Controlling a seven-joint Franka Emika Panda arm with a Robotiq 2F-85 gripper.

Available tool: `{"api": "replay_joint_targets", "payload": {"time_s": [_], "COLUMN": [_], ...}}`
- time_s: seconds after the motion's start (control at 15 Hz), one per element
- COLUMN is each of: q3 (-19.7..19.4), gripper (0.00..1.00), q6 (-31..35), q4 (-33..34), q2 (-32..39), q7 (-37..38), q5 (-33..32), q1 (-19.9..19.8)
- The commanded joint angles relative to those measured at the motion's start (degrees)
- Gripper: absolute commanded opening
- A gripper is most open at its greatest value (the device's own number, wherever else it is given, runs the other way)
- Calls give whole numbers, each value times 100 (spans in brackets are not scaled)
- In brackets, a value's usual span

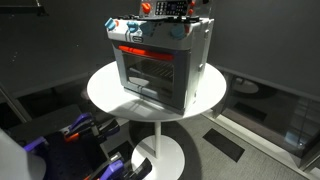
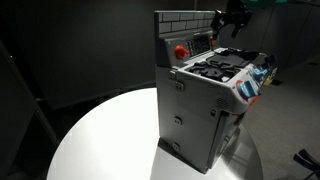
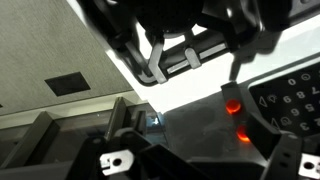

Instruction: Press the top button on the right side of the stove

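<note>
The stove (image 1: 155, 65) is a small grey toy oven with a glass door, a red strip above it and a control top with blue knobs. It stands on a round white table (image 1: 105, 90). It also shows from the side in an exterior view (image 2: 205, 110), with black burners and an upright tiled back panel that has a red button (image 2: 180, 52). My gripper (image 1: 165, 10) hovers over the stove's top near the back panel (image 2: 232, 22). In the wrist view the gripper (image 3: 200, 165) looks open and empty. Two glowing red buttons (image 3: 232, 103) (image 3: 243, 135) lie ahead of it.
The table's white top (image 2: 100, 140) extends around the stove. Blue and purple items (image 1: 75, 128) show at the lower left of an exterior view. Dark curtains and floor surround the scene.
</note>
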Motion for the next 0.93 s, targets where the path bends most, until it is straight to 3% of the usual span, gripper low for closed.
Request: {"api": "replay_joint_targets", "payload": {"time_s": [0.0, 0.53, 0.87], "q3": [-106, -147, -118], "gripper": [100, 100, 100], "q6": [-121, -120, -439], "q4": [298, 447, 278], "q2": [186, 320, 38], "q7": [104, 58, -98], "q5": [-5, 2, 191], "q1": [127, 169, 178]}}
